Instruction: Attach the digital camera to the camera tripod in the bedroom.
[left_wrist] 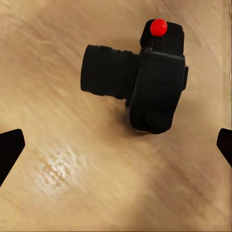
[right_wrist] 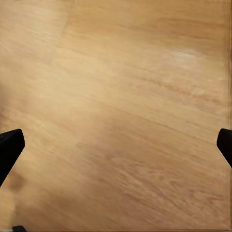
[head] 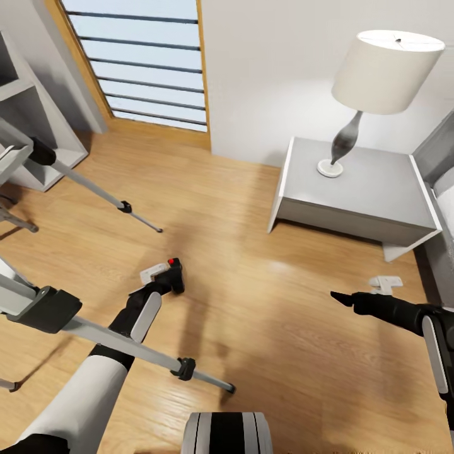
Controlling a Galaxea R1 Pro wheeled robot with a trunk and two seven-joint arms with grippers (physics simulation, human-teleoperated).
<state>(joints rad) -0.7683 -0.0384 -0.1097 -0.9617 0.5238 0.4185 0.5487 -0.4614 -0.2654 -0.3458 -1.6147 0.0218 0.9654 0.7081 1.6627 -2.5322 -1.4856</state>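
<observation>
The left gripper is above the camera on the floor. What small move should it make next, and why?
Probably lower the left gripper straight down around the digital camera. The left wrist view shows the camera lying on the wood floor, untouched, with both fingertips spread wide at the picture's edges, so the jaws are open and not yet at its level. A small shift toward the camera body may help first.

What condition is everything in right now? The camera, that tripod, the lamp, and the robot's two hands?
digital camera: lying on the wood floor, ungrasped, below the left gripper.
camera tripod: legs spread across the floor, no camera mounted on what shows.
left gripper: fingers open, above the camera.
right gripper: fingers open, holding nothing, over bare floor.
lamp: upright on the nightstand; cannot tell if lit.
</observation>
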